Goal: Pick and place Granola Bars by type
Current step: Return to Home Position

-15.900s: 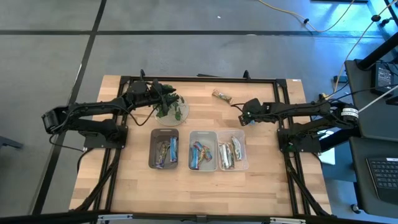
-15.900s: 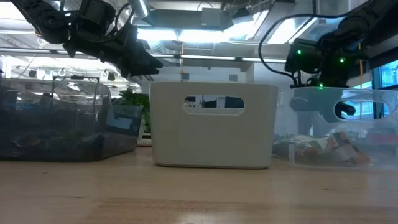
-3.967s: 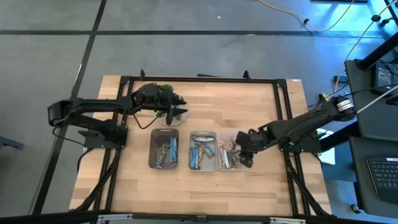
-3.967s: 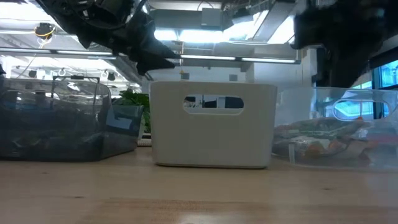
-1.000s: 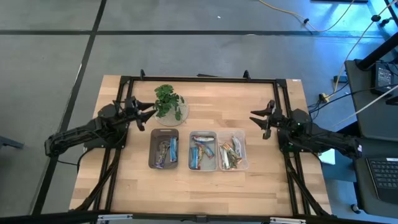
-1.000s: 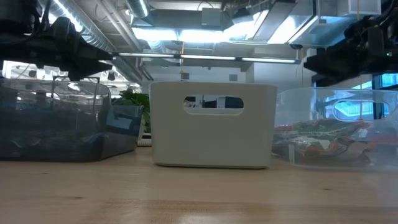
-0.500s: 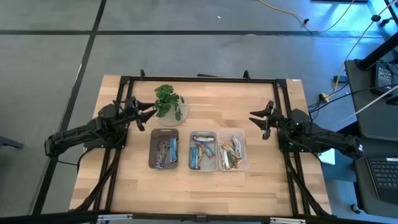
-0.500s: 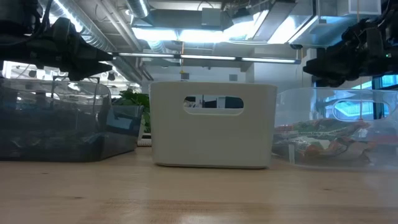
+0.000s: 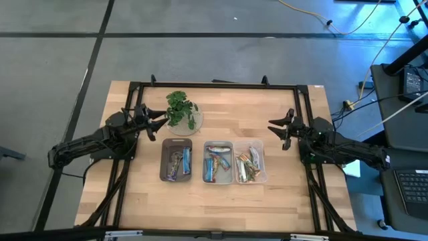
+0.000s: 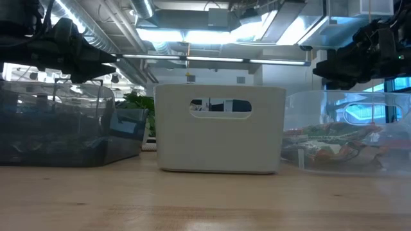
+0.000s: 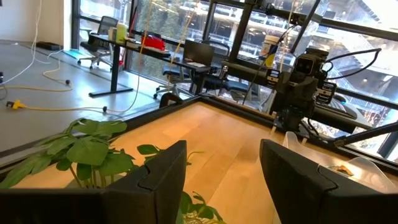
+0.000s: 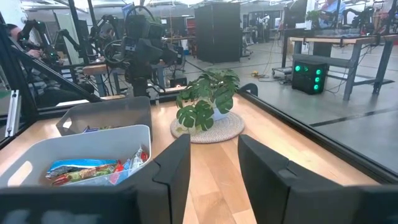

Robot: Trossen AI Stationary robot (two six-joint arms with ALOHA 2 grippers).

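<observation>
The left gripper (image 9: 159,122) is held over the left side of the counter (image 9: 281,197), just beside the plant (image 9: 179,106). Its jaws are partly open, with nothing between them. The right gripper (image 9: 277,131) is held at the opposite side, near the transparent bin (image 9: 263,164), its jaws likewise parted and empty.

From above, all the Granola Bars (image 9: 218,165) are seen lying inside bins, with none on the bare counter. In the low view only the bars in the transparent bin are shown clearly, through its wall. Those in the white bin (image 9: 218,183) are hidden by its solid side.

Three bins are counted, the third being dark grey (image 9: 163,167), along with one plant and two arms. A few bars are made out in each bin, but an exact number cannot be told.
</observation>
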